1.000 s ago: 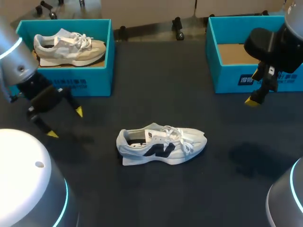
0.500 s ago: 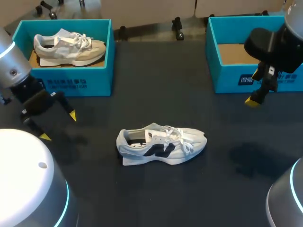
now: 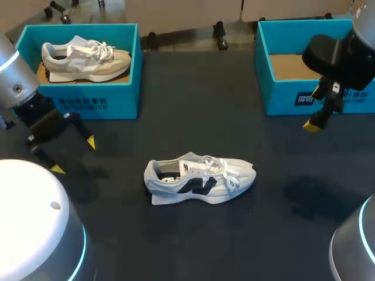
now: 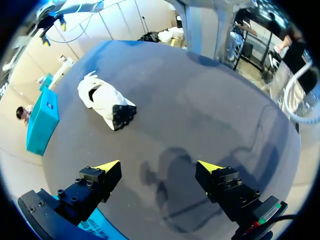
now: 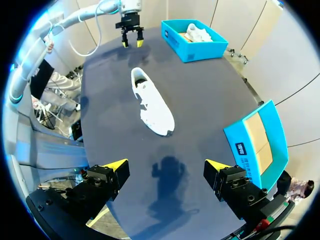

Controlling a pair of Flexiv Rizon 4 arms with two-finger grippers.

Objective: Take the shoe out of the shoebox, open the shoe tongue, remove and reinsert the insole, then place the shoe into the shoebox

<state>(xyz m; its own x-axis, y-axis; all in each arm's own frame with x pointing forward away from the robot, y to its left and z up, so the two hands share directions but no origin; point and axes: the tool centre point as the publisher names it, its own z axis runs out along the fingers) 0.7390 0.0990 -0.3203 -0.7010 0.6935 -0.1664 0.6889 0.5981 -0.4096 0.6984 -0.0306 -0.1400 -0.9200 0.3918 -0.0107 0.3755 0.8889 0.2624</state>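
A white shoe (image 3: 199,180) with a dark side logo and loose laces lies on its sole mid-table, toe to the right, its tongue lifted. In the left wrist view the shoe (image 4: 105,100) is well ahead of my open left gripper (image 4: 159,166), heel end nearer. That left gripper (image 3: 74,156) hangs left of the shoe, empty. My right gripper (image 3: 315,121) hovers in front of the empty right shoebox (image 3: 281,93); its fingers (image 5: 166,164) stand open above bare table, with the shoe (image 5: 152,102) far ahead.
A second teal shoebox (image 3: 117,99) at the back left holds a beige shoe (image 3: 85,58). In the right wrist view it is the box (image 5: 186,50) beyond the white shoe, with the empty box (image 5: 239,145) beside my right fingers.
My left gripper has drawn back to the left, away from the shoe. The right arm and the shoe have not moved.
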